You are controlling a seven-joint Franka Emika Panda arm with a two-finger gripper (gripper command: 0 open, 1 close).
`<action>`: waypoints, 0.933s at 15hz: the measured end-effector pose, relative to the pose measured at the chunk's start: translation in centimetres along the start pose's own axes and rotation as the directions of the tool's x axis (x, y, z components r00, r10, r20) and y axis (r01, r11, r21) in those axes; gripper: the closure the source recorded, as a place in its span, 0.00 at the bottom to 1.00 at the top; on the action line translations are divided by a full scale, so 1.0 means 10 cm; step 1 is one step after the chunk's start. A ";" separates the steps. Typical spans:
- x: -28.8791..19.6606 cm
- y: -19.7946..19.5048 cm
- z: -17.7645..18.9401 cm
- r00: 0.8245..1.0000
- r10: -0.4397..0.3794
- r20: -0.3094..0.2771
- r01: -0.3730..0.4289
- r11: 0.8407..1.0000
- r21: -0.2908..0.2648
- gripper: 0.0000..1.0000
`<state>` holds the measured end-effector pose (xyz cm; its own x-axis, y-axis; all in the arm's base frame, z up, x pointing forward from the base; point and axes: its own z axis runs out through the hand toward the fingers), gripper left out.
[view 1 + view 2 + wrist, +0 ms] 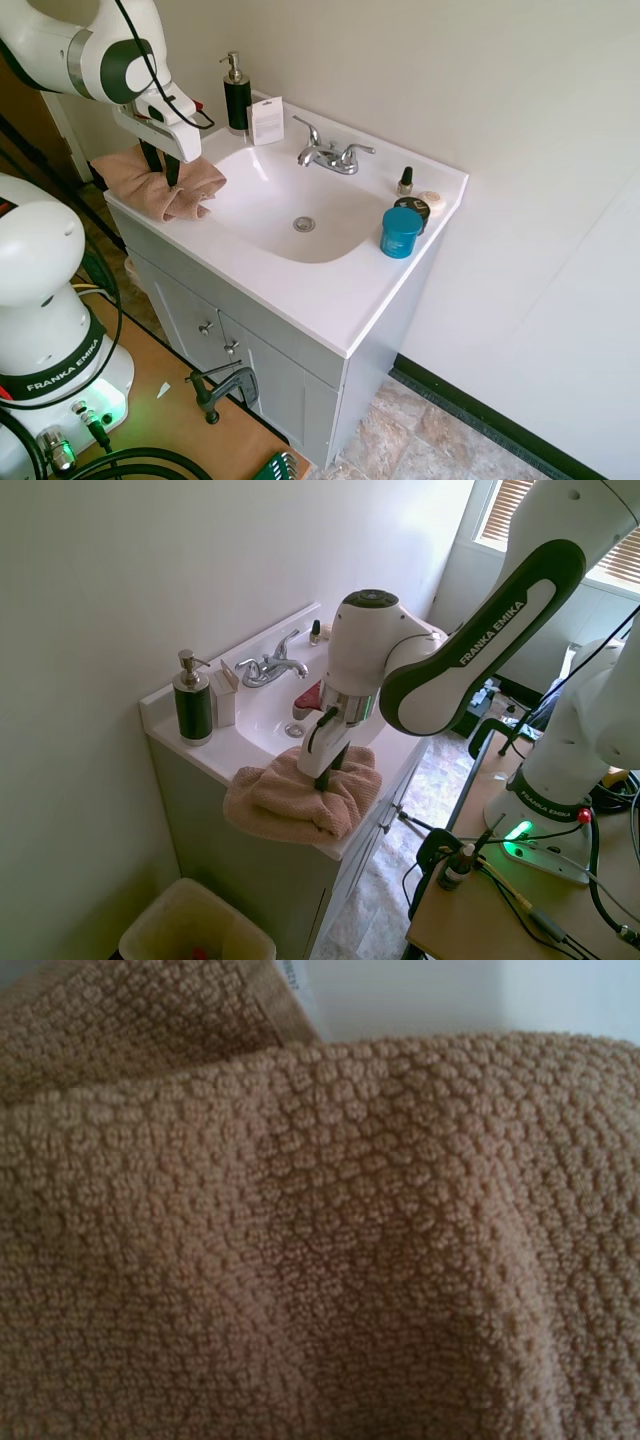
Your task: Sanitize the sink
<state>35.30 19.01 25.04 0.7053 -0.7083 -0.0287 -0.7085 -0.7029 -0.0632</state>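
Here, view by view.

First exterior view
- Sink: a glossy white oval basin set in the white vanity top, with a small round drain at its bottom and a chrome two-handle faucet at the back rim.
- Towel: tan, bunched on the counter corner just beside the basin's rim.
- Gripper: pointing down into the towel, its two dark fingers spread a little apart, tips pressed into the cloth; whether they pinch a fold cannot be told.
- Back corner: a dark soap dispenser with a small white box next to it.
- Other side of the counter: a teal jar, a dark-lidded jar, a small bottle and a pale round tin, all clustered near the wall.

Second exterior view
- Towel: heaped at the counter's front corner, one edge draping over the side.
- Gripper: sunk into the top of the heap; finger gap hidden by the cloth.
- Sink: behind the arm, partly covered by it; the faucet and dispenser stand at the wall side.
- Floor: a bin below the vanity.

Wrist view
- Towel: knobbly tan weave fills nearly the whole picture, a hem and label edge visible, with a strip of white counter beyond.
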 end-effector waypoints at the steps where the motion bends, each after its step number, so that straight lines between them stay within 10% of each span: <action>1: 0.02 0.01 0.00 1.000 0.008 0.000 -0.008 1.000 0.000 1.00; 6: 0.31 0.11 0.00 0.983 0.175 0.053 -0.175 0.984 -0.003 1.00; 14: 1.34 0.32 0.35 0.859 0.450 0.245 -0.446 0.892 -0.076 1.00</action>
<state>42.56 7.50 20.97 0.2926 -0.9088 -0.2976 -0.9483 -0.3158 0.0319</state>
